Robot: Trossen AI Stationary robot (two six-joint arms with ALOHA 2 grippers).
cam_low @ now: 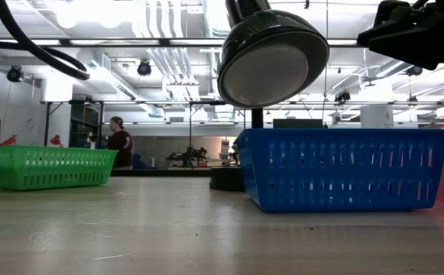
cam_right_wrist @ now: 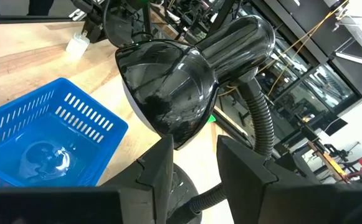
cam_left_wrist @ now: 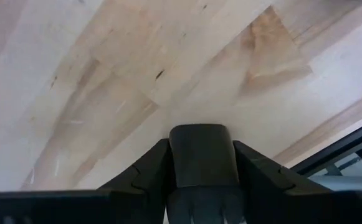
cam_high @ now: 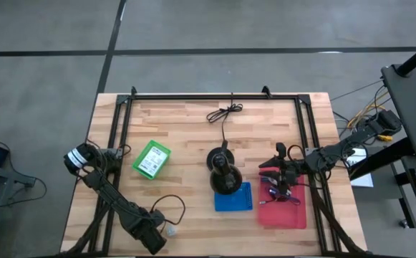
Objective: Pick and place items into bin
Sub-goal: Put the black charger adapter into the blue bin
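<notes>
Task status: judged to be in progress, with most of the work outstanding. The items (cam_high: 282,195), a cluster of small dark and purple oddments, lie in the red tray (cam_high: 293,218) at the lower right of the high view; individual pieces cannot be told apart. The blue bin (cam_high: 234,198), just left of the red tray, shows only a light reflection on its floor and nothing else that can be made out. The green bin (cam_high: 152,158), left of centre and well apart from the others, shows a white patch inside; whether this is a label or an item cannot be determined. One small pale object (cam_high: 170,231) lies on the bare table (cam_high: 186,136) near the bottom edge, just beside the left gripper (cam_high: 152,240). The left gripper is pinching something: a dark rounded shape fills the middle of its wrist view. The right gripper (cam_high: 283,170) hangs over the upper end of the red tray, close to the items, its fingers (cam_right_wrist: 159,168) spread with nothing between them. The black lamp-like stand (cam_high: 223,175) sits at the centre, its head above the top edge of the blue bin. Which bin is the intended destination cannot be established
</notes>
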